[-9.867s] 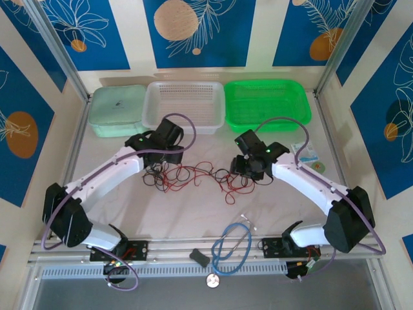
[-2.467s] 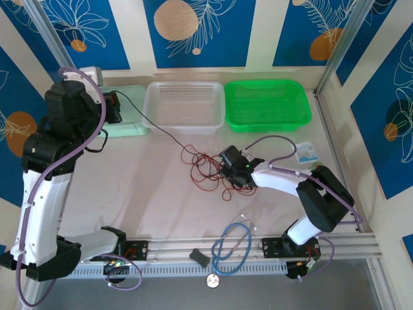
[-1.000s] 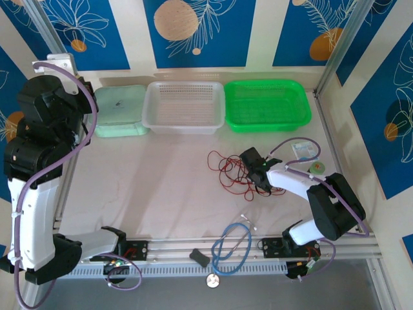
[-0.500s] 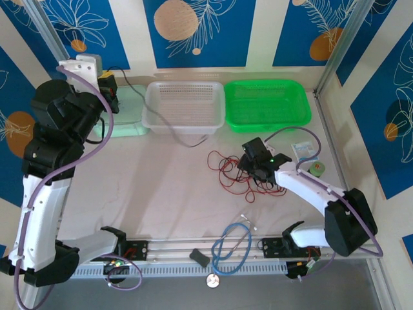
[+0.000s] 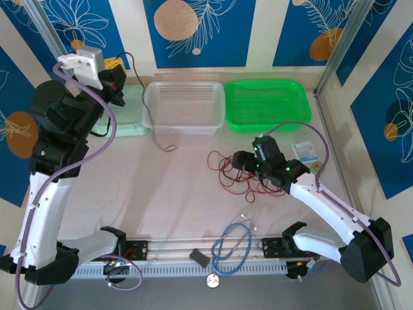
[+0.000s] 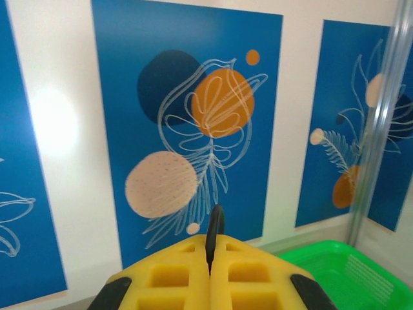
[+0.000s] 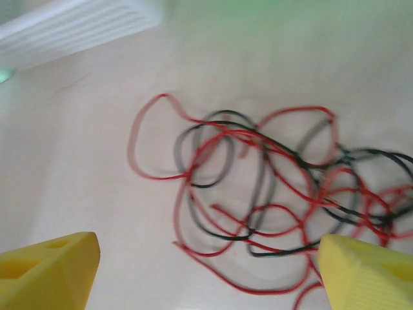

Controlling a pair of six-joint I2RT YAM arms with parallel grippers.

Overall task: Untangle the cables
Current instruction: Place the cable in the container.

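The white basket point(image 5: 184, 106) is my landmark. In front of it and off to its right lies the tangle of red and black cables point(image 5: 237, 182). My right gripper point(image 5: 241, 161) hovers over that tangle, jaws spread wide, holding nothing. My left gripper point(image 6: 210, 258), raised left of the basket, pinches one black cable point(image 6: 214, 226).
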